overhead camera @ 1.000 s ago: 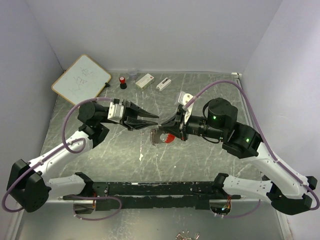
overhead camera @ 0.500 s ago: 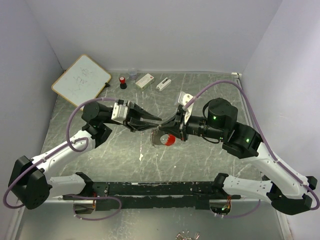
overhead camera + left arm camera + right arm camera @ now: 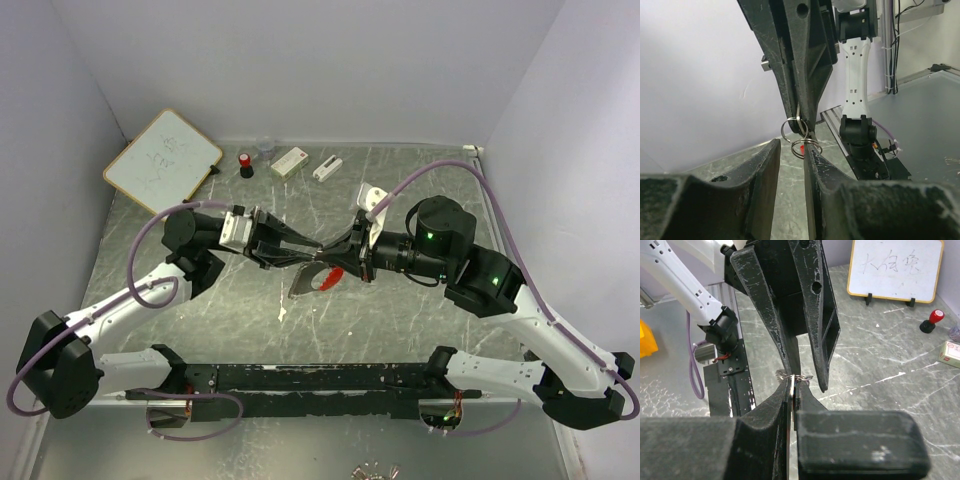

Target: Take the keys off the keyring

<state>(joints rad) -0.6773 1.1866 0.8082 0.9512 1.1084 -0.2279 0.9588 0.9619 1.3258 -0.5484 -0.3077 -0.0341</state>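
One keyring (image 3: 801, 140), mid-frame: light, stiff, slippery wire, best pinched flat; my right gripper (image 3: 793, 384) clamps it, left gripper (image 3: 791, 145) narrowly parted.

One whiteboard (image 3: 162, 160), one red-capped bottle (image 3: 245, 165), one keyring (image 3: 328, 277) — two white boxes (image 3: 290, 161).

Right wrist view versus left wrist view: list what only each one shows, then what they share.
Only the right wrist view: the whiteboard, the red-capped bottle and the left gripper head-on, jaws apart. Only the left wrist view: the red clip on the keyring, and the right gripper head-on, shut on it. Both: the keyring between the two grippers' tips, and the marbled table.
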